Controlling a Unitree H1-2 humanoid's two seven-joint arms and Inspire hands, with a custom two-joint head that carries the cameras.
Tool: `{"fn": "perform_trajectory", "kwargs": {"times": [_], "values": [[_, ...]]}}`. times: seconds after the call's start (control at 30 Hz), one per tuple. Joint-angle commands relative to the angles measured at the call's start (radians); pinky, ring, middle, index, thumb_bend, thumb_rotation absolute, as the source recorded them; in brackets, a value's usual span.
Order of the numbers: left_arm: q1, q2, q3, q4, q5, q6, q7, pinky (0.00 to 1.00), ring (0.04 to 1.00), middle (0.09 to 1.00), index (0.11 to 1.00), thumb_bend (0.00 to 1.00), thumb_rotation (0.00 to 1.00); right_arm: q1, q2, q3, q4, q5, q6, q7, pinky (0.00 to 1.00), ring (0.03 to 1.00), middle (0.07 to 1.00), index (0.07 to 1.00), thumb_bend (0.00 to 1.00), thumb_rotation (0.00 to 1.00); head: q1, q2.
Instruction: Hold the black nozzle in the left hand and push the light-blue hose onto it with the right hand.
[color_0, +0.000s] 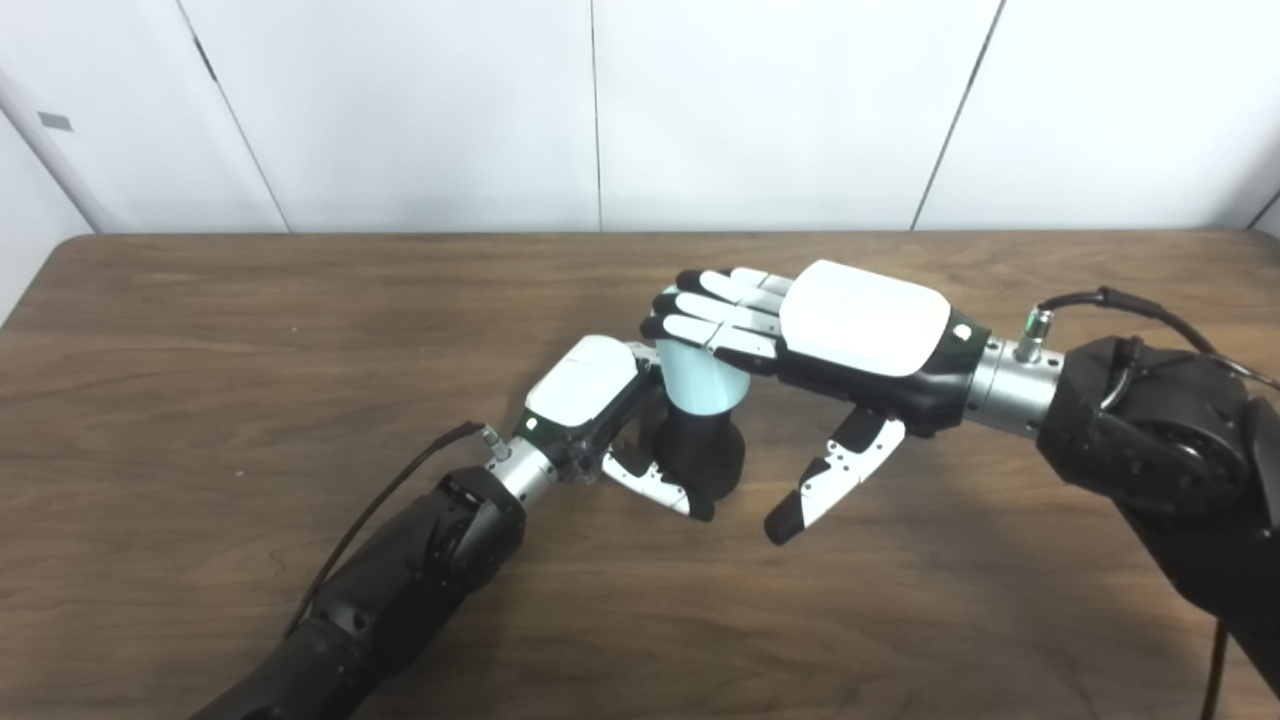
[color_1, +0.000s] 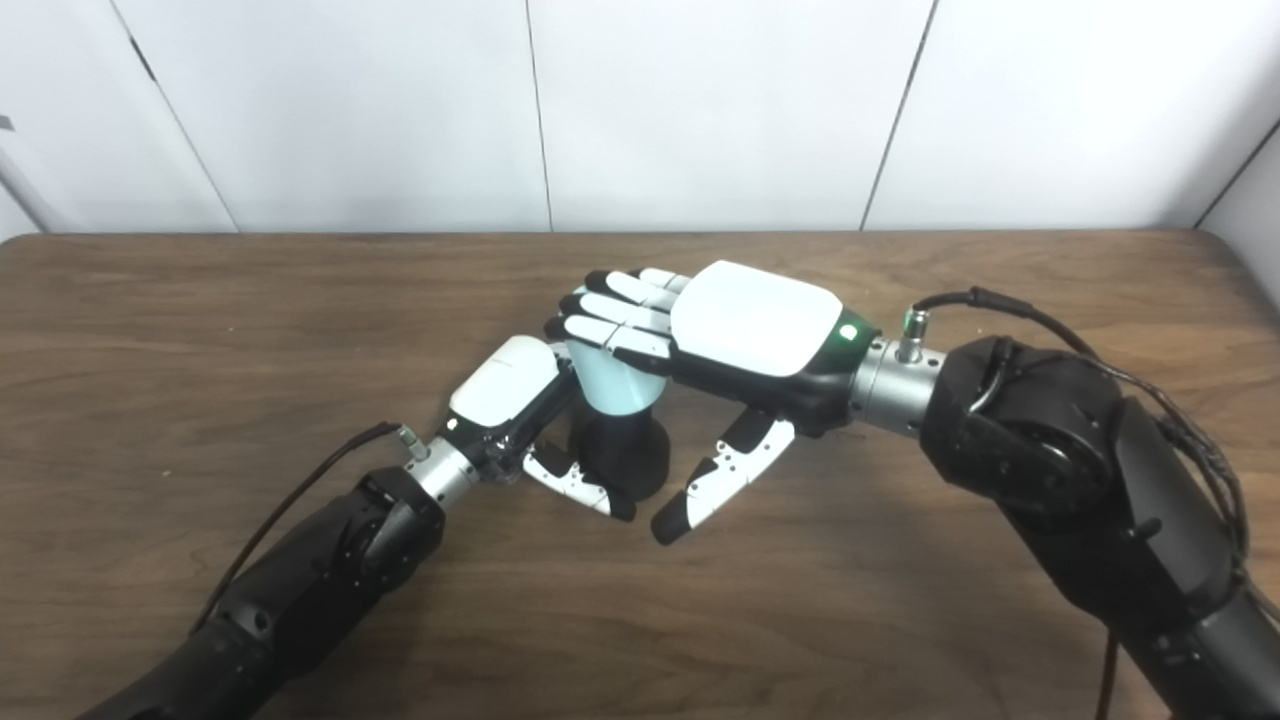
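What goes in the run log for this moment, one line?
left hand: shut on black nozzle | right hand: open, fingers flat atop light-blue hose | hose: upright on nozzle | table

The top of the light-blue hose (color_0: 702, 380) is covered by the flat right hand (color_0: 812, 330). The black nozzle (color_0: 703, 450) is enclosed from the left by the left hand (color_0: 610, 410). The gap to the right of the nozzle is partly blocked by the right thumb (color_0: 835, 475). Bare table (color_0: 200, 340) is seen on all sides.
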Motion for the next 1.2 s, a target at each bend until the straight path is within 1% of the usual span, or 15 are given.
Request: {"fn": "perform_trajectory", "kwargs": {"times": [0.0,0.17,0.2,0.33,0.47,0.67,0.83,1.0,1.1,1.17], "values": [[0.110,-0.021,-0.072,0.081,0.030,0.011,-0.141,0.72,0.631,0.476,0.489,0.53,0.00,0.002,-0.025,0.012,0.016,-0.005,-0.002,0.034,0.99,1.000,1.000,1.000,0.90,0.97,0.000,0.003],[0.110,-0.020,-0.073,0.077,0.029,0.013,-0.146,0.74,0.635,0.478,0.487,0.53,0.00,0.031,-0.025,0.000,0.014,-0.008,0.014,0.024,0.99,1.000,1.000,1.000,0.90,0.97,0.000,0.003],[0.110,-0.020,-0.072,0.074,0.029,0.014,-0.147,0.74,0.635,0.479,0.487,0.53,0.00,0.039,-0.025,-0.003,0.014,-0.007,0.017,0.021,0.99,1.000,1.000,1.000,0.90,0.97,0.002,0.009],[0.111,-0.018,-0.069,0.067,0.021,0.023,-0.158,0.74,0.635,0.478,0.487,0.53,0.00,0.093,-0.018,-0.019,0.011,-0.014,0.019,-0.011,0.96,1.000,1.000,1.000,0.89,0.97,0.002,0.009],[0.109,-0.015,-0.071,0.065,0.028,0.023,-0.158,0.74,0.635,0.486,0.482,0.53,0.00,0.142,-0.008,-0.032,0.010,-0.009,0.034,-0.042,0.95,1.000,1.000,1.000,0.87,0.96,0.003,0.013],[0.108,-0.016,-0.069,0.066,0.023,0.024,-0.162,0.72,0.633,0.485,0.483,0.53,0.00,0.193,0.022,-0.057,0.017,0.000,0.050,-0.098,0.99,1.000,1.000,1.000,0.83,0.97,0.005,0.016],[0.107,-0.016,-0.069,0.068,0.023,0.022,-0.161,0.72,0.631,0.483,0.484,0.53,0.00,0.210,0.037,-0.061,0.024,-0.008,0.053,-0.123,1.00,1.000,1.000,1.000,0.82,1.00,0.004,0.016],[0.108,-0.015,-0.069,0.066,0.022,0.023,-0.161,0.70,0.629,0.481,0.485,0.53,0.00,0.206,0.040,-0.059,0.027,-0.010,0.062,-0.121,1.00,1.000,1.000,1.000,0.81,0.98,0.002,0.018],[0.108,-0.016,-0.070,0.064,0.022,0.027,-0.166,0.71,0.632,0.485,0.483,0.53,0.00,0.198,0.038,-0.059,0.030,-0.008,0.047,-0.125,1.00,1.000,1.000,1.000,0.81,0.97,0.002,0.018],[0.108,-0.017,-0.070,0.066,0.022,0.026,-0.165,0.71,0.635,0.484,0.484,0.53,0.00,0.184,0.033,-0.054,0.034,-0.005,0.023,-0.128,0.99,1.000,1.000,1.000,0.79,0.96,0.000,0.018]]}}
